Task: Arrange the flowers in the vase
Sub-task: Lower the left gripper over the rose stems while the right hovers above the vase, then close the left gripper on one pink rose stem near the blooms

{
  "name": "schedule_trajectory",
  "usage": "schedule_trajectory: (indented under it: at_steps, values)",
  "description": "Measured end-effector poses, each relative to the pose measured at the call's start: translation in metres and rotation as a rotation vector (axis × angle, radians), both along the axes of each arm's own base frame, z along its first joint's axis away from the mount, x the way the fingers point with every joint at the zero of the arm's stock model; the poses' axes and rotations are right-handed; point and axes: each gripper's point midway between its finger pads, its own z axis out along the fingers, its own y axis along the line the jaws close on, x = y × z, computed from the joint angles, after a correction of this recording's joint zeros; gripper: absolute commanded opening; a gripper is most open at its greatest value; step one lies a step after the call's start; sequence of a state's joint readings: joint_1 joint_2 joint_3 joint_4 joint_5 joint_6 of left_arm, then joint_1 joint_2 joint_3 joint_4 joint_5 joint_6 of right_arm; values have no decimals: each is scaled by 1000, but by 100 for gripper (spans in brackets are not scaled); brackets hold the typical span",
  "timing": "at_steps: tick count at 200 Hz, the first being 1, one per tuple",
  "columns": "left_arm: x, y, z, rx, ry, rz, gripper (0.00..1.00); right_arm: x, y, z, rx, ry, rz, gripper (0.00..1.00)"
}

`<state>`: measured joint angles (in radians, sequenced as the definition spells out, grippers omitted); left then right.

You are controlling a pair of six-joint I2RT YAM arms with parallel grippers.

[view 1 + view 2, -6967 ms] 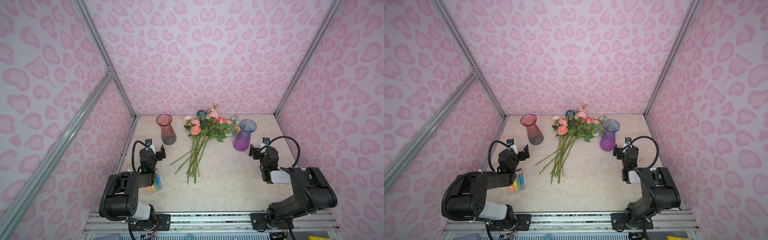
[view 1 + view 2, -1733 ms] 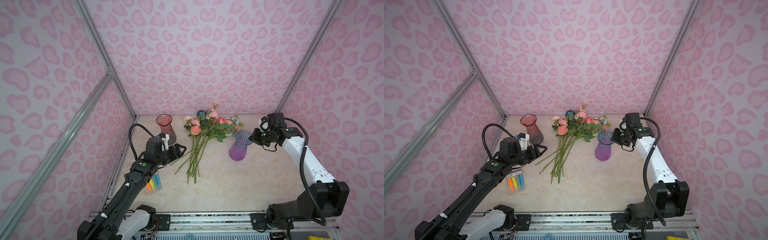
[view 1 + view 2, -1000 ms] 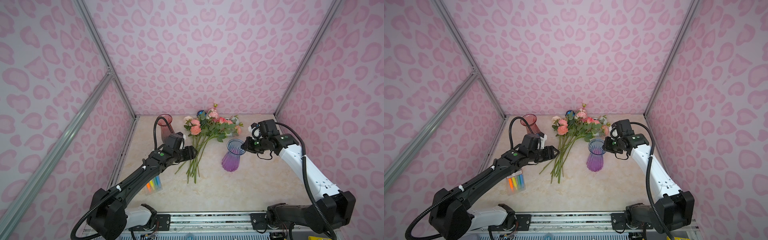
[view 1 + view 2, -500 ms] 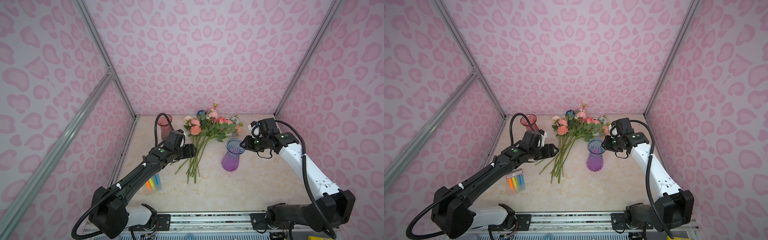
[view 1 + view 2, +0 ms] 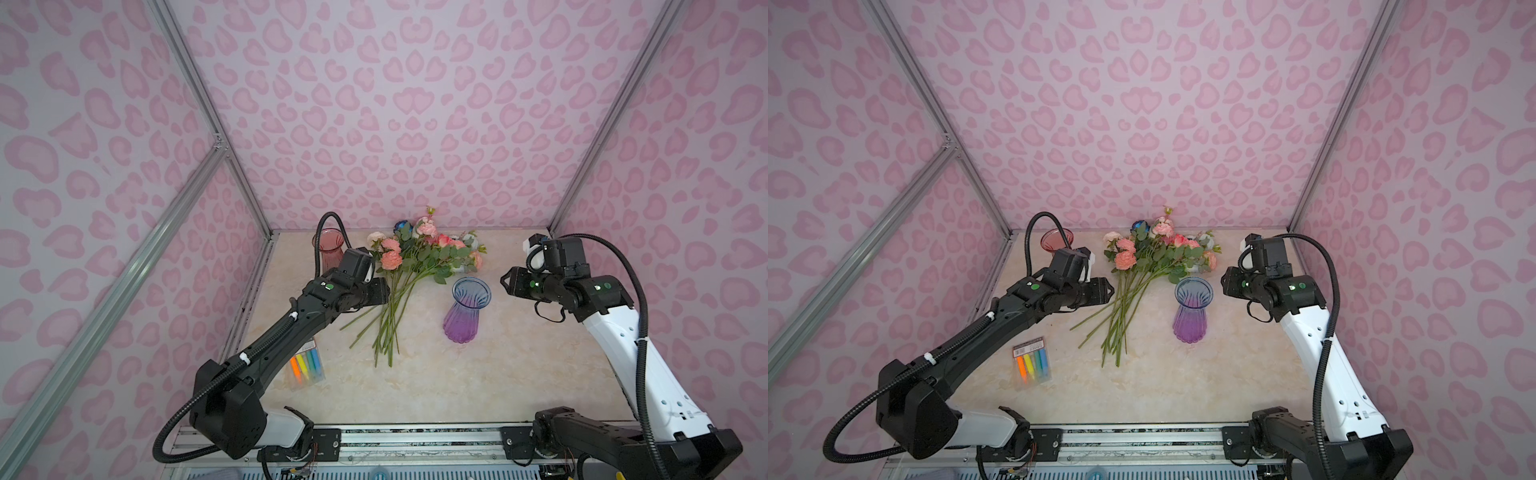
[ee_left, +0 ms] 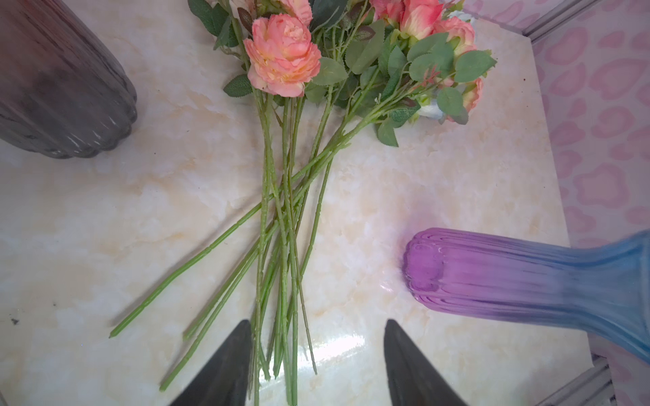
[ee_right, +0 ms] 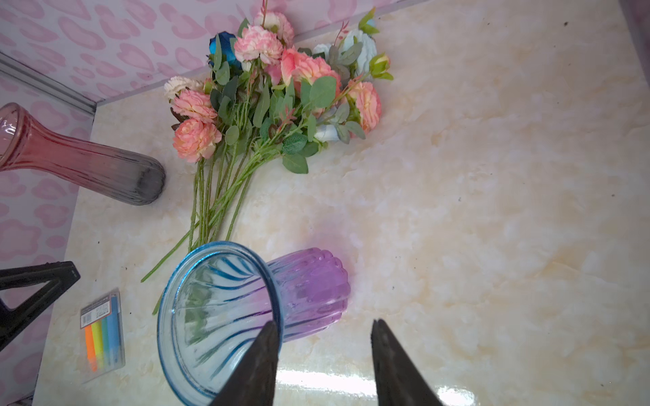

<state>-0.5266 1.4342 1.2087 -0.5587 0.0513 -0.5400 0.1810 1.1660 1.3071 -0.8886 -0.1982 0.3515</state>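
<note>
I'm working the left gripper [image 5: 384, 291] here, and what matters is how the flowers [image 5: 399, 299] lie against it. They lie flat on the table [image 5: 478, 382] as a loose bunch. The heads fan out on the far side of my fingers, and the cut ends trail back towards the arm's base. In the left wrist view the long green stems [image 6: 281, 211] run straight away from the fingertips, and several pass under the gap between them. So the closing line of the jaws sits across the stems, not along them, which I judge is what a pinch needs.

The left jaws stand partly open and have hold of nothing. I can't tell how high the tips are above the stems.

The stems cross and overlap just ahead of the fingers. One lies splayed out to the side, away from the rest. I expect a straight descent to catch more than one stem unless I pick an outer one.

The right gripper [image 5: 505, 280] is also partly open and empty. It sits just beside the rim of the blue and purple vase [image 5: 463, 316], which stands upright. In the right wrist view one finger [image 7: 260, 355] overlaps the rim, but in both top views the two look apart. The vase is between that hand and the flowers, so my left hand is plainly nearer the stems.

A red vase [image 5: 330, 249] stands behind the left wrist, and a pack of markers [image 5: 307, 365] lies back under the left forearm.
</note>
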Motion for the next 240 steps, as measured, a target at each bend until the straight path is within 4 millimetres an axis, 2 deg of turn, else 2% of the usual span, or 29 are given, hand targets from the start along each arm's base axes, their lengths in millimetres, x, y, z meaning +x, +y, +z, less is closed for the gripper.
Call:
schedule_trajectory:
  at_steps: [33,57,64,125,172,205,240]
  values:
    - [25,-5,-27,90,45,9,40,-10,-6,17,2,-96,-18,39]
    - [49,-11,-50,178,64,-5,37,-13,-10,20,11,-172,-43,41]
    - [54,-11,-57,202,69,-5,33,-13,-11,20,17,-192,-48,42]
    - [86,-6,-111,395,99,-24,23,-14,-12,-5,53,-221,-75,43]
    - [96,-9,-131,428,108,-40,23,-13,-10,-7,57,-222,-70,43]
    - [101,-13,-138,428,107,-44,23,-13,-11,-7,54,-225,-68,43]
    - [104,-14,-144,431,110,-44,19,-14,-12,-9,49,-223,-72,43]
